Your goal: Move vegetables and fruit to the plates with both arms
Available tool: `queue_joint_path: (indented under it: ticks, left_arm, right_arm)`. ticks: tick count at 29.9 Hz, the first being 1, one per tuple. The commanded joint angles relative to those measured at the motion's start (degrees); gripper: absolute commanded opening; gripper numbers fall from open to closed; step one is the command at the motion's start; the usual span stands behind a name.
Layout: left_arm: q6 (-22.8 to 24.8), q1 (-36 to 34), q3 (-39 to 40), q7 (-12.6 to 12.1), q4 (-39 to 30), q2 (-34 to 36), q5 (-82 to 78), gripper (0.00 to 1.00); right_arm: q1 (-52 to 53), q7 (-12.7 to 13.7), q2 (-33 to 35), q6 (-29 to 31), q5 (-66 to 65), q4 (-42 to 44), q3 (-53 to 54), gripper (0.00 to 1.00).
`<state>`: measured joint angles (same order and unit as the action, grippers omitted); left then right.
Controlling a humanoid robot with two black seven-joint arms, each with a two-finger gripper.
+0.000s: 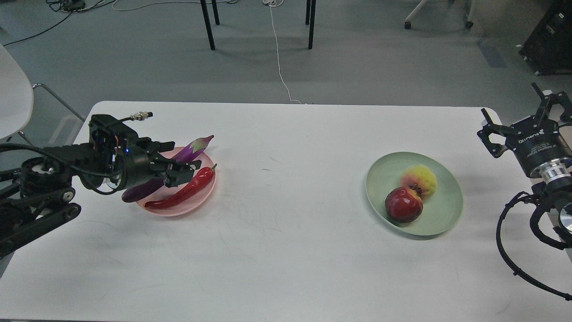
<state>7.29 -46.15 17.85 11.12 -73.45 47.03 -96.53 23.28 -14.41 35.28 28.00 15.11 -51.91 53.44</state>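
Observation:
The purple eggplant (190,150) and the red chili pepper (187,188) lie on the pale pink plate (196,203) at the left. My left gripper (181,163) hovers over that plate with its fingers spread, just above the eggplant and holding nothing. The yellow-pink peach (422,179) and the dark red pomegranate (403,204) sit side by side on the pale green plate (440,210) at the right. My right gripper (520,118) is raised at the table's right edge, fingers apart and empty, well clear of the green plate.
The white table (286,250) spans the view. A white chair (13,98) stands beyond its left corner. Black table legs (208,24) and a white cable (279,62) are on the floor behind.

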Motion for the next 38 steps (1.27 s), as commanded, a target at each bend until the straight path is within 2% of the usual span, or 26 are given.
queue_joint_path:
  ticks: [1, 6, 10, 16, 19, 23, 26, 29, 38]
  left_arm:
    - [0.0, 0.1, 9.0, 0.3, 1.0, 0.0, 19.6, 0.98]
    - [0.0, 0.4, 16.0, 0.4, 4.3, -0.7, 50.8, 0.98]
    - [0.4, 0.5, 16.4, 0.2, 7.0, -0.7, 75.5, 0.98]
    - [4.3, 0.6, 18.9, 0.3, 7.8, -0.9, 96.4, 0.98]
    - [6.9, 0.6, 19.9, 0.3, 11.9, -4.0, 102.4, 0.98]
    - [9.8, 0.6, 24.9, -0.2, 22.4, -11.9, 105.8, 0.98]
    - [12.6, 0.7, 30.1, -0.5, 29.3, -17.7, 105.8, 0.98]
    - [14.5, 1.4, 31.5, -0.5, 33.6, -20.1, 105.8, 0.98]
    - [18.6, 3.9, 31.7, -0.5, 35.2, -20.6, 109.9, 0.98]
  right_arm:
    - [0.5, 0.0, 0.0, 0.0, 0.0, 0.2, 0.0, 0.99]
    - [1.5, -0.1, -0.1, 0.0, 0.0, 1.9, 0.4, 0.99]
    - [1.9, 0.2, -0.2, 0.0, 0.0, 3.2, 1.1, 0.99]
    - [6.3, 0.3, -2.8, 0.0, -0.1, 7.5, 0.8, 0.99]
    - [6.4, 1.0, -3.0, 0.0, -0.1, 8.1, 0.6, 0.99]
    - [6.6, 1.6, -3.3, 0.0, 0.3, 8.8, 0.8, 0.99]
    - [7.9, 1.3, -5.7, 0.0, 0.4, 10.4, 1.3, 0.99]
    - [9.3, 1.3, -8.3, 0.0, 0.4, 12.6, 1.2, 0.99]
    - [10.6, 1.3, -10.8, 0.0, 0.4, 12.8, 1.1, 0.99]
